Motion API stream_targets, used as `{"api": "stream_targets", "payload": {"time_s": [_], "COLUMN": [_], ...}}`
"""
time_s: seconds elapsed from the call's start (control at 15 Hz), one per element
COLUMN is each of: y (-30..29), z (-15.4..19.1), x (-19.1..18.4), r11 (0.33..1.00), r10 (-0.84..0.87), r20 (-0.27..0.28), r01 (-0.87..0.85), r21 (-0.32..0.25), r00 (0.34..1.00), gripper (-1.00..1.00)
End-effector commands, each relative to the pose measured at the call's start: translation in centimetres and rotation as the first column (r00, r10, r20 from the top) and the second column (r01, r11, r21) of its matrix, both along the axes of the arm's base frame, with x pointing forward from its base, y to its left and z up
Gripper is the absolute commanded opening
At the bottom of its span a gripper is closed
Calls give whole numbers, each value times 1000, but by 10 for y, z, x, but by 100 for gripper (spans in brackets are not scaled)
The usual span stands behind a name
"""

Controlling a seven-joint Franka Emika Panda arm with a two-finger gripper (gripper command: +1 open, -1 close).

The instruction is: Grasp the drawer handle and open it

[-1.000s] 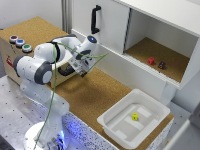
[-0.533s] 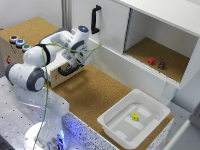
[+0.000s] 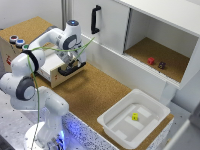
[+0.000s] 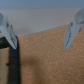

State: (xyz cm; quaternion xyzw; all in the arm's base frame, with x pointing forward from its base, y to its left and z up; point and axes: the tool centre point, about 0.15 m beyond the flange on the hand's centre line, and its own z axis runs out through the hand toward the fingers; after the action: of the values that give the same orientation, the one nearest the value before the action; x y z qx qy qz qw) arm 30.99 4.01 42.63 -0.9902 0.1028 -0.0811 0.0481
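— So, where does the drawer stand?

— Partly out of the cork-topped desk, near its edge at the exterior view's left. The drawer handle, a black bar, runs along the pale front, and my claw hangs just above it.

— Have you got hold of it?

— I judge not. In the wrist view my two fingers are spread wide with only cork between them, and the handle sits off to one side, outside the gap.

— How do you finish well?

— I'd shift sideways until the bar is centred between the fingers, close squarely on it, then pull straight along the drawer's travel. A skewed pull could jam it.
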Motion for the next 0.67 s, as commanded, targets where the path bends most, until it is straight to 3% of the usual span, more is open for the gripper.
{"api": "stream_targets", "payload": {"time_s": [0.0,0.27,0.33,0.4,0.47,0.6], "y": [-100,-141,-149,-163,-173,-198], "z": [-10,-10,-7,-4,0,13], "x": [18,43,49,60,68,87], "r11": [996,991,991,987,984,981], "r10": [6,-107,-125,-148,-172,-189], "r20": [-64,-86,-64,-80,-79,-64], "r01": [-1,114,128,153,175,191], "r21": [92,72,46,55,28,33], "r00": [998,990,990,986,982,980], "gripper": [100,100,100,100,100,100]}}
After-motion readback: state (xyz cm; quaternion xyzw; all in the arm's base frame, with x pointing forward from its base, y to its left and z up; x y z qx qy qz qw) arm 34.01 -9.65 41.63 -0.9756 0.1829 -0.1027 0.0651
